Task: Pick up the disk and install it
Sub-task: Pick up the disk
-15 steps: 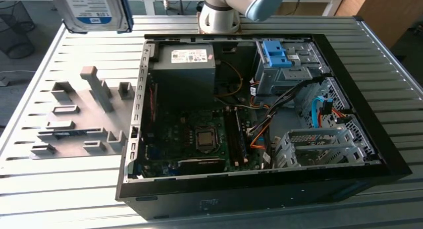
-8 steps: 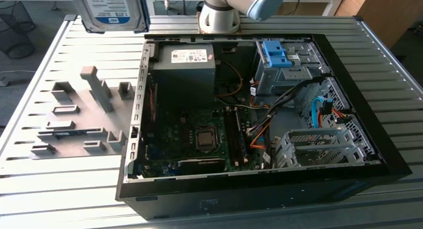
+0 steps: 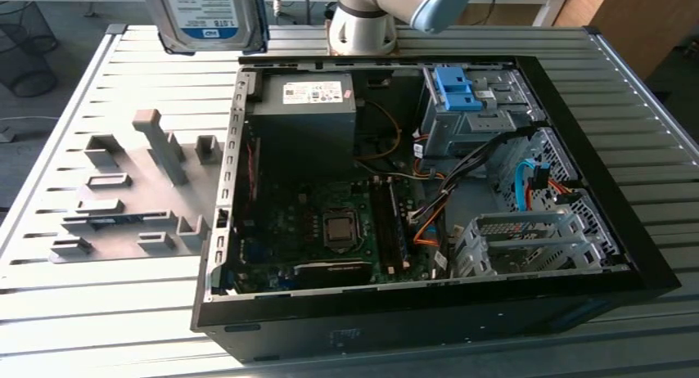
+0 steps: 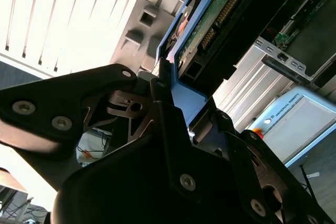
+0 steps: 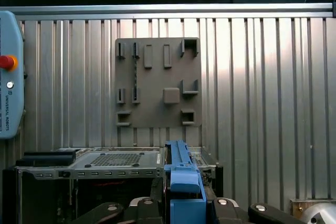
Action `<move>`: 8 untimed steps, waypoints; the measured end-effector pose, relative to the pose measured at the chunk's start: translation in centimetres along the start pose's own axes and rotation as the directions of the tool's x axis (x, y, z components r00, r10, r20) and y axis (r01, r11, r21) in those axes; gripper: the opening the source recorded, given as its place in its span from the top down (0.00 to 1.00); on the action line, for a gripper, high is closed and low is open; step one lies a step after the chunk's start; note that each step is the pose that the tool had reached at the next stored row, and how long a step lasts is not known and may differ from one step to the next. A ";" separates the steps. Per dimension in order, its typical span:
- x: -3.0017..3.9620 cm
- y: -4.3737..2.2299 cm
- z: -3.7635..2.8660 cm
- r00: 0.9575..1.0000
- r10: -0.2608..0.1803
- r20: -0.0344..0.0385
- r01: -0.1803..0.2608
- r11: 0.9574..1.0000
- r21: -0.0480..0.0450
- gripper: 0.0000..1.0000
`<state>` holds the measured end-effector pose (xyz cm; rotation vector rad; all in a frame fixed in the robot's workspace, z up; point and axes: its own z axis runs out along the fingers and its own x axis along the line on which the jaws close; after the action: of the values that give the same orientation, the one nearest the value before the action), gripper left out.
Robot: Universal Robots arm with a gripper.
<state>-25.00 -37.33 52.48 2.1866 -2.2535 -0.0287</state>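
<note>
The disk [image 3: 208,14] hangs upright high above the table's far edge in the exterior view, its white-and-blue label facing the camera. In the second wrist view its green circuit-board side [image 4: 210,22] and blue carrier frame [image 4: 181,90] show, with my gripper [image 4: 170,95] shut on the frame's edge. In the first wrist view the blue carrier [image 5: 181,174] stands edge-on between the dark fingers [image 5: 152,203]. The disk is well clear of the open computer case [image 3: 224,255] below.
The case lies on its side with its motherboard, cables, a dark power supply box [image 3: 306,116] and a drive bay holding a bare blue bracket [image 3: 457,90]. A grey fixture plate [image 3: 120,198] sits at the exterior view's left. The arm's base [image 3: 366,22] stands behind the case.
</note>
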 end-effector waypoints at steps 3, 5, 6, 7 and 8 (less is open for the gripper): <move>-0.01 -0.42 -0.01 1.000 0.000 0.000 0.000 1.000 0.000 0.63; -0.02 -0.64 -0.01 1.000 0.000 0.000 0.000 1.000 0.000 0.63; -0.02 -0.73 -0.01 1.000 0.000 0.000 0.000 1.000 0.000 0.63; -0.02 -0.81 -0.01 1.000 0.000 0.000 0.000 1.000 0.000 0.63; -0.03 -0.89 -0.01 1.000 0.000 0.000 0.000 1.000 0.000 0.63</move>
<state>-24.11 -37.33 52.48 2.1866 -2.2534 -0.0286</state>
